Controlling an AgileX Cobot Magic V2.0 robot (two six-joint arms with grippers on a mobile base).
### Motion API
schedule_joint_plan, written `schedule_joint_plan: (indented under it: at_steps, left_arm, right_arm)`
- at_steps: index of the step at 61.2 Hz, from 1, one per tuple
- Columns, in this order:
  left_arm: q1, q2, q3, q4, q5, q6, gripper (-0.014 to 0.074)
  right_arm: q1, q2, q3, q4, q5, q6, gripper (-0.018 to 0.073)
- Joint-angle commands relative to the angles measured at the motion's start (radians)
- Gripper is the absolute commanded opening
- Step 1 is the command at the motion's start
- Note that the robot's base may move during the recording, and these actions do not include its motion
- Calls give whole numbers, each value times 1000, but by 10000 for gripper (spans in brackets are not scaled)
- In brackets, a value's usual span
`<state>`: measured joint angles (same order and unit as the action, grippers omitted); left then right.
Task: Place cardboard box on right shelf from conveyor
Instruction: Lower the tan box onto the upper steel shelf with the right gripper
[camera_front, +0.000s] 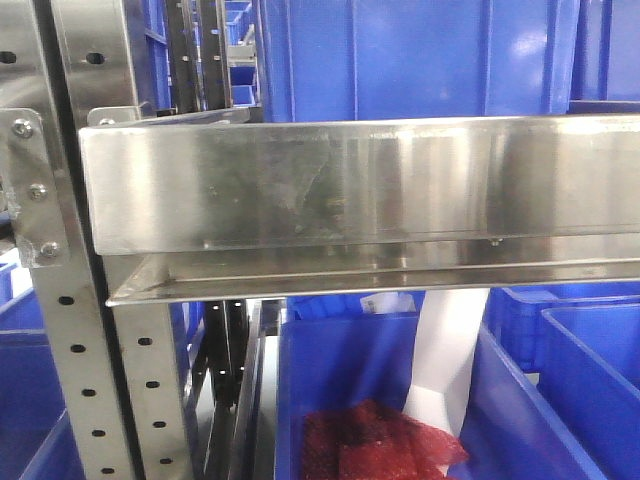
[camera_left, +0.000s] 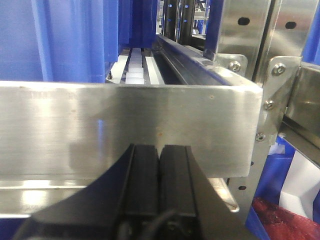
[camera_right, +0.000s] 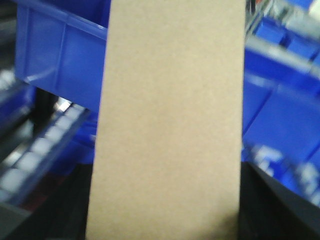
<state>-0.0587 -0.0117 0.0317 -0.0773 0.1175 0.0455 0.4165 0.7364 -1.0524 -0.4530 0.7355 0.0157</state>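
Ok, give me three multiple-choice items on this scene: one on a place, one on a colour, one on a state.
1. Where does the red mesh lie?
A) in a blue bin below the steel shelf
B) on top of the shelf
C) on a belt

2. What colour is the box in the right wrist view?
A) white
B) tan
C) green

3. How do the fingers of the left end effector stand?
A) spread wide
B) clamped on a bin
C) pressed together

Answers:
1 A, it sits inside the bin under the shelf lip.
2 B, plain tan card fills that view.
3 C, no gap shows between them.
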Motion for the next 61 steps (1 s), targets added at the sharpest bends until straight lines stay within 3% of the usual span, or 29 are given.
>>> schedule_joint_plan:
  at_steps: [1,5,16,37,47,61]
  left_arm:
    - [-2,-15,10,-6,-87,0,-116]
    - [-2,-15,10,-6,-87,0,-116]
    - [-2,-15,10,-6,-87,0,-116]
    - [-2,-15,10,-6,-87,0,-116]
    - [-2,-15,10,-6,-87,0,-116]
    - [-2,-15,10,-6,-87,0,-116]
  right_arm:
    - [-6,109,-105,-43,-105,-191,189]
    - [-6,171,-143,-40,-105,-334,189]
    - [-6,314,-174,-6,-123,-607,189]
    - [-6,482,-174,242,-182,-1066,189]
    - [-19,534,-174,275,-188,-1175,189]
    - [-45,562,-174,275,-220,-1180,189]
